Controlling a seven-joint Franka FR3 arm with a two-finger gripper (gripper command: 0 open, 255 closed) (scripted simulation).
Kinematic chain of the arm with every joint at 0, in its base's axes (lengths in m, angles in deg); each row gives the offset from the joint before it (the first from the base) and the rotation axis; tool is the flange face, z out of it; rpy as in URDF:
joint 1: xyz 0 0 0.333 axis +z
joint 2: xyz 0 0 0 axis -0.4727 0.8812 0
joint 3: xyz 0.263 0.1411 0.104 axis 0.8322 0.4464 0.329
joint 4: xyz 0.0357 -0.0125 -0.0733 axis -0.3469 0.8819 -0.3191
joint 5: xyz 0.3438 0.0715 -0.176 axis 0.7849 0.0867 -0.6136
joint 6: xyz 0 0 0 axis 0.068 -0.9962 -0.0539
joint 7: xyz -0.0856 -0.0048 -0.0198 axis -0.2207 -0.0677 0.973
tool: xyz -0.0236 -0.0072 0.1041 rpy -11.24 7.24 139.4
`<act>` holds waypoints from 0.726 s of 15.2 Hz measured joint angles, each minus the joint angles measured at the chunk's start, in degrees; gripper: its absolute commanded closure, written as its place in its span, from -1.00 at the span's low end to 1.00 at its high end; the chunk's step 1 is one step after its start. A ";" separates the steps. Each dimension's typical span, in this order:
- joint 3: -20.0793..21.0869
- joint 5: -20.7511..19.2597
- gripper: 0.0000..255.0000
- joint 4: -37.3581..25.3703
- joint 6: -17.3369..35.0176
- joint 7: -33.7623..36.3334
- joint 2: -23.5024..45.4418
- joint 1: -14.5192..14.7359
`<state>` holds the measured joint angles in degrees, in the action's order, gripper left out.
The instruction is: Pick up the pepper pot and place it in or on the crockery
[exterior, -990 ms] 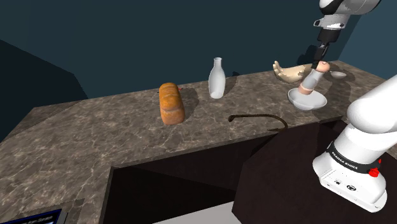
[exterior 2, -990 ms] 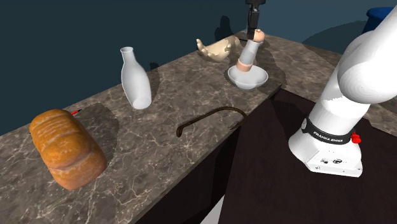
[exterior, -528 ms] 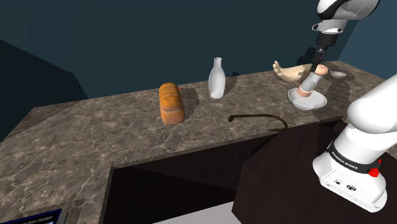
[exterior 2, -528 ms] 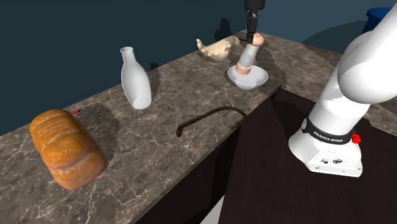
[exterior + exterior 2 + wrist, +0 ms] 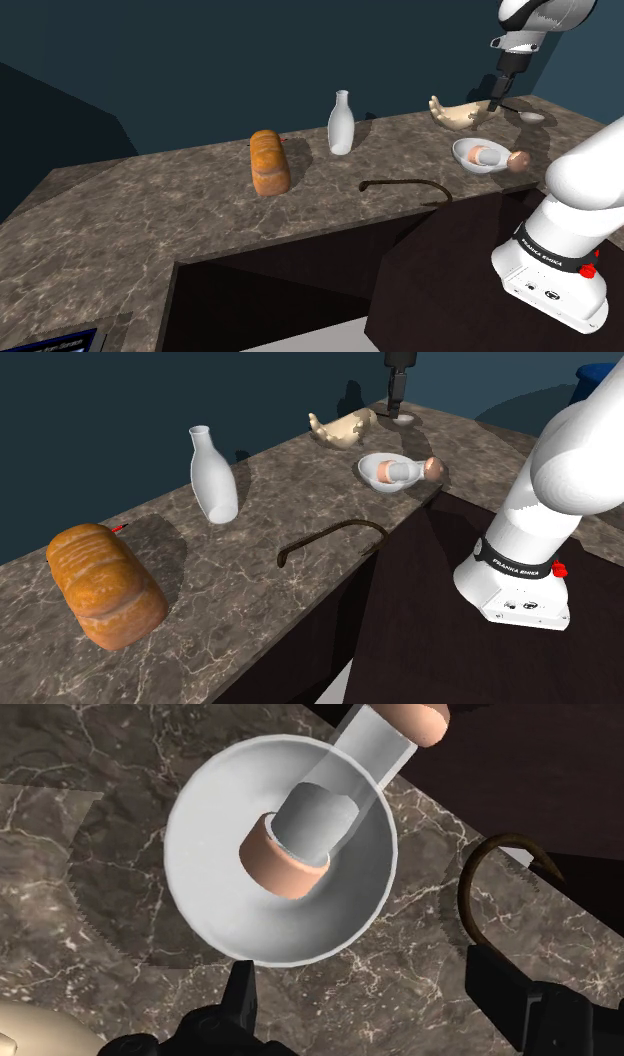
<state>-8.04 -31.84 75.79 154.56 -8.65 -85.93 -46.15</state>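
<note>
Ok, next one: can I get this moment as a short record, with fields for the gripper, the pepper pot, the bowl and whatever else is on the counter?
gripper: open, holding nothing, above the bowl
pepper pot: lying tilted, base end inside the bowl, tan top end past the rim
white bowl: upright on the counter, near its edge
counter: dark, marble-patterned
other items: bread loaf, white bottle, dark curved stick
placement: pot rests in the bowl, looks done
</note>
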 measured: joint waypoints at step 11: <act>0.63 -0.32 -1.00 -6.02 -7.59 0.43 -1.71 -0.04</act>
